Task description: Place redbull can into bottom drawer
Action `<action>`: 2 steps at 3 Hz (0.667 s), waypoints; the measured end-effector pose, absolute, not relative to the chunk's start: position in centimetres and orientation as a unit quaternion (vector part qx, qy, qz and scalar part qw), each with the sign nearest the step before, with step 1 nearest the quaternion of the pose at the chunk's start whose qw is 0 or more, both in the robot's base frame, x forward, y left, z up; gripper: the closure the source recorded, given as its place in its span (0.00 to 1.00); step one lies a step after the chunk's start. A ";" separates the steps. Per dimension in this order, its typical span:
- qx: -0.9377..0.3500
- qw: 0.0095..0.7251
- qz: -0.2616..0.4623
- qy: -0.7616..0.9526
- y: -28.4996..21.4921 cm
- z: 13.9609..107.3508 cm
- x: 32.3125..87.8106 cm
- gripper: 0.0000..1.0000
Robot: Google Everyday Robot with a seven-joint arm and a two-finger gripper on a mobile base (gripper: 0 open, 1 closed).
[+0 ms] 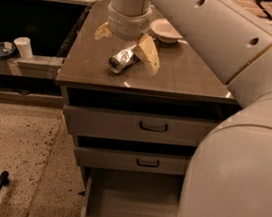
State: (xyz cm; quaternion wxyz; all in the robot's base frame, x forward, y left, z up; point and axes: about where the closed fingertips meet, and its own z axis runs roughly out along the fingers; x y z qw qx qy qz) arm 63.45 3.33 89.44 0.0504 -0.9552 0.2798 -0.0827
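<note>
The redbull can [121, 60] lies on its side on the brown cabinet top [180, 79], its shiny silver end facing the front left. My gripper [126, 52] hangs straight down over it, with one yellowish finger [103, 30] to the can's left and the other finger [149, 54] to its right. The jaws are spread wide and do not clamp the can. The bottom drawer [132, 206] is pulled out below, its flat floor bare. My white arm hides the drawer's right part.
A white bowl [164, 30] sits on the cabinet top behind the gripper. The two upper drawers [143, 127] with black handles are nearly closed. A white paper cup [23, 46] and a dark dish [0, 50] stand on a low shelf at left. Speckled floor lies front left.
</note>
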 end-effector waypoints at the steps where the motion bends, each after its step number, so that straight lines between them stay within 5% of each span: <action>1: -0.949 0.037 -0.092 0.299 2.8 89.3 65.4 0.00; 2: -0.945 0.029 -0.099 0.310 2.3 88.7 67.3 0.00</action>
